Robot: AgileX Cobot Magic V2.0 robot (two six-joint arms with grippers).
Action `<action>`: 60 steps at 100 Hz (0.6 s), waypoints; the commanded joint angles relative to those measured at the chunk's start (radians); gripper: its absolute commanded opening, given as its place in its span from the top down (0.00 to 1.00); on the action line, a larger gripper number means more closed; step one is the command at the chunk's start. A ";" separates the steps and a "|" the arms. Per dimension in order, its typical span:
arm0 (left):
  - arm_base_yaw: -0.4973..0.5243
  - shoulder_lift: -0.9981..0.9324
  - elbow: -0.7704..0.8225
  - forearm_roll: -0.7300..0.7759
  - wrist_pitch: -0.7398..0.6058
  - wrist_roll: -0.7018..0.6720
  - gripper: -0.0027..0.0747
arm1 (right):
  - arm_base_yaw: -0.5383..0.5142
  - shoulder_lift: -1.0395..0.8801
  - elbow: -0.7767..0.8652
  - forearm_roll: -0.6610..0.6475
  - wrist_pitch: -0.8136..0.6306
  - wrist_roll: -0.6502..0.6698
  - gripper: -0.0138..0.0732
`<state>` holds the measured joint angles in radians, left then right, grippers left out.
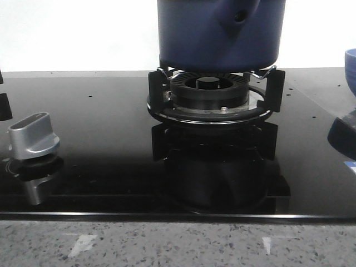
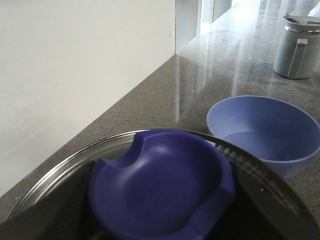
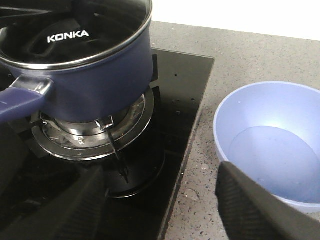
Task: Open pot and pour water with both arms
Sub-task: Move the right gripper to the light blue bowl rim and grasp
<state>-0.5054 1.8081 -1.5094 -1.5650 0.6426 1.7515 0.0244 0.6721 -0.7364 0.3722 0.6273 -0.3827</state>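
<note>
When reading outward from the robot's edge, find a speckled worktop point(image 1: 167, 245), then a black glass hob point(image 1: 100, 167) with a silver control knob point(image 1: 34, 136) at 8 o'clock in the front view. Next, locate the right gripper point(image 3: 160, 210) over the hob's right margin, between pot and bowl, fingers spread wide with nothing between them: released.

Place the burner point(image 1: 208, 92) mid-hob and the pot point(image 1: 194, 39) seated upright on its supports, at 12 o'clock in the front view. Note the pot's handle point(image 3: 20, 100) projecting toward 6 o'clock, straight back at the robot; take that as the long axis. Judge the handle to lie near the right gripper on its pot side, making the right arm the nearer one for lifting and tipping.

Record the left gripper point(image 2: 157, 210) over a glass lid point(image 2: 60, 172) with a steel rim, dark fingers point(image 2: 50, 210) flanking the lid's blue knob point(image 2: 160, 185) on both sides. Cannot tell whether clamped on that knob or merely straddling it. Cannot confirm either whether the lid rests on the pot; judge the opening step to be in hand.

Mark the light blue bowl point(image 3: 270, 145) at 3 o'clock from the pot, on the worktop just off the hob, apart from the pot, seemingly holding shallow water. Farthest, log a grey canister point(image 2: 297, 47) beyond the bowl.
</note>
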 commanded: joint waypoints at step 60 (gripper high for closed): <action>0.172 -0.238 -0.059 -0.093 0.028 -0.099 0.56 | -0.182 0.281 -0.263 0.007 0.010 0.152 0.34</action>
<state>-0.3792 1.6530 -1.5261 -1.5916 0.6445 1.6921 -0.0915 0.8939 -0.9192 0.3722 0.6791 -0.2761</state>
